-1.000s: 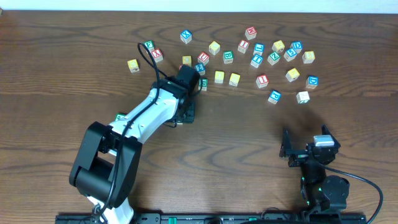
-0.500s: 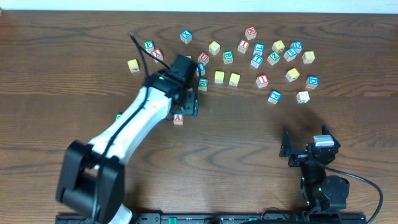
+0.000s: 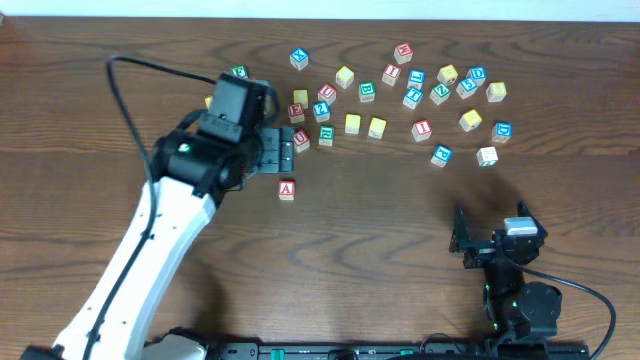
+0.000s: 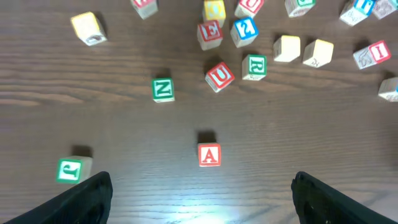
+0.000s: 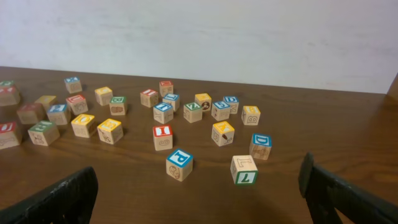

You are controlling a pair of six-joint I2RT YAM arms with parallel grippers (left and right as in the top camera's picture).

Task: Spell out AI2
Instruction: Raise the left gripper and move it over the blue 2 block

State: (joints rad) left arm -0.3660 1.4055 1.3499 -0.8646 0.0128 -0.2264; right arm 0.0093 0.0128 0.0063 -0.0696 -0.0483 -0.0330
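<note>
The red "A" cube point(image 3: 287, 189) stands alone on the table in front of the cube cluster; it also shows in the left wrist view point(image 4: 209, 155). The red "I" cube point(image 3: 421, 128) sits in the right part of the cluster, and shows in the left wrist view point(image 4: 375, 53) and the right wrist view point(image 5: 163, 132). The blue "2" cube point(image 3: 322, 110) lies near the cluster's left side, also in the left wrist view point(image 4: 244, 30). My left gripper point(image 3: 283, 150) point(image 4: 202, 199) is open and empty, raised just behind the "A" cube. My right gripper point(image 3: 490, 235) point(image 5: 199, 199) is open and empty, raised at the near right.
Several other cubes lie across the back of the table: a green "N" point(image 4: 163, 89), a red "U" point(image 4: 219, 75), a green "R" point(image 4: 254, 66). A blue "P" point(image 5: 179, 163) and a green-edged cube point(image 5: 244, 169) are nearest my right gripper.
My left gripper has let go of the "A" cube, which stays on the table, and the arm has risen and swung left. The right arm has not moved.
</note>
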